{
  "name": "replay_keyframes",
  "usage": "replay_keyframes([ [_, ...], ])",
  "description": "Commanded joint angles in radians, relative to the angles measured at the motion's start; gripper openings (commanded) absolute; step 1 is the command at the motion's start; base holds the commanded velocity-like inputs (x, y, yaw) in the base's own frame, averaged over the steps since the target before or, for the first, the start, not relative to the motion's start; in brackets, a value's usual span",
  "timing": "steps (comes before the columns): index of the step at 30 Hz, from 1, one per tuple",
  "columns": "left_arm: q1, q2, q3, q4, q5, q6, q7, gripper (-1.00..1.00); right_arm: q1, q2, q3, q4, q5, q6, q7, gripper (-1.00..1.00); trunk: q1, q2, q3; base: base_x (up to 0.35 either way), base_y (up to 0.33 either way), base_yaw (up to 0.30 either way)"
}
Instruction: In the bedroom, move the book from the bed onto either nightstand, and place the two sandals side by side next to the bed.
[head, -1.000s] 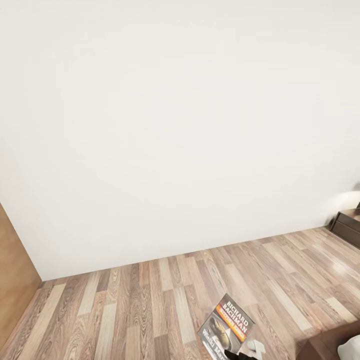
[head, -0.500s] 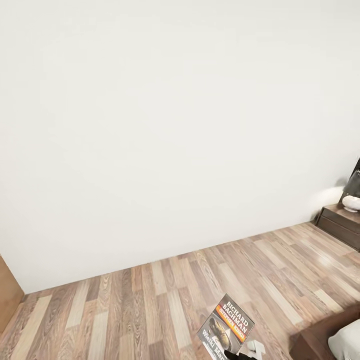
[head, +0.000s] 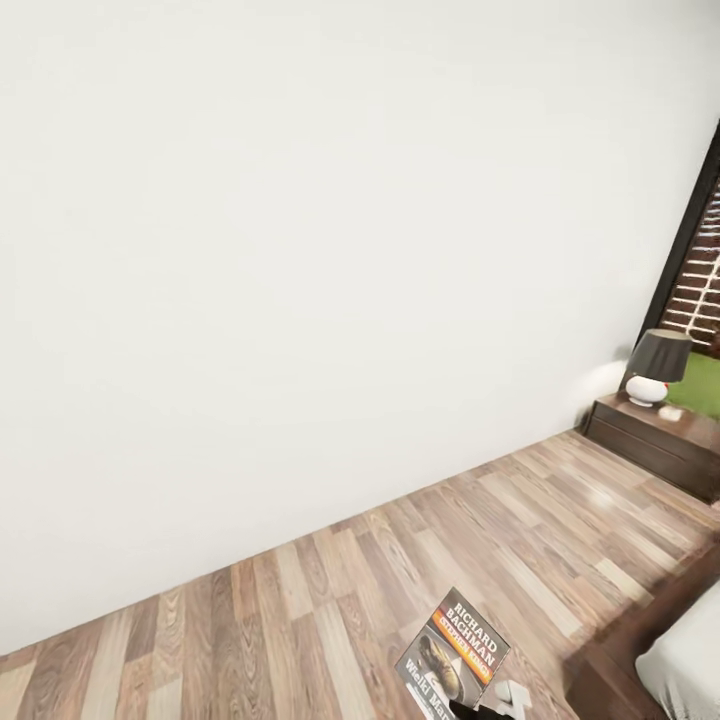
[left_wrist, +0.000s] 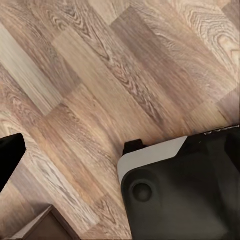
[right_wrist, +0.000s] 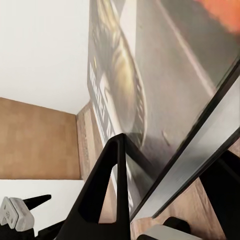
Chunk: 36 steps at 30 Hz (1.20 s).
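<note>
Fingers (right_wrist: 112, 200) of right gripper (head: 487, 706) clamped on the book (head: 452, 655), cover tilted up; nightstand (head: 655, 440) far off to the right, beyond open floor (head: 330, 590); left gripper unreadable.

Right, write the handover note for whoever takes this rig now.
Right gripper: shut on the book, held up over the wood floor.
Left gripper: cannot tell its state from the left wrist view.
Nightstand: far right by the wall, with a lamp on top.
Bed: its corner is at lower right.
Done: the book is off the bed.
Left: carry the book to the nightstand and set it down, then find the two sandals and lay them side by side next to the bed.
</note>
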Motion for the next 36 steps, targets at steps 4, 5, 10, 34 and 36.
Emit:
replay_keyframes([
  [4, 0.0, 0.0, -0.009, 0.0, 0.01, 0.006, 0.004, 1.0, 0.0, -0.001, 0.004, 0.0, -0.011, 0.01, 0.001, -1.0, 0.001, -0.001, -0.001, 0.26, 0.199, -0.212],
  [5, 0.0, 0.0, -0.009, 0.0, 0.01, 0.007, 0.004, 1.0, 0.0, -0.001, 0.004, 0.0, -0.011, 0.01, 0.002, -1.0, 0.001, -0.001, -0.002, 0.262, 0.199, -0.135],
  [10, 0.0, 0.0, -0.009, 0.0, 0.01, 0.012, 0.004, 1.0, 0.0, -0.001, 0.004, 0.0, -0.012, 0.008, 0.002, -1.0, 0.001, -0.001, -0.002, 0.263, 0.199, -0.068],
  [34, 0.0, -0.001, -0.009, -0.001, 0.01, 0.016, 0.005, 1.0, 0.0, -0.003, 0.002, 0.0, -0.014, 0.009, 0.003, -1.0, 0.001, -0.001, -0.002, 0.248, 0.138, -0.07],
  [36, 0.0, -0.002, -0.009, -0.001, 0.01, 0.015, 0.005, 1.0, 0.0, -0.003, 0.001, 0.0, -0.014, 0.01, 0.003, -1.0, 0.001, -0.001, -0.002, 0.079, -0.088, -0.261],
])
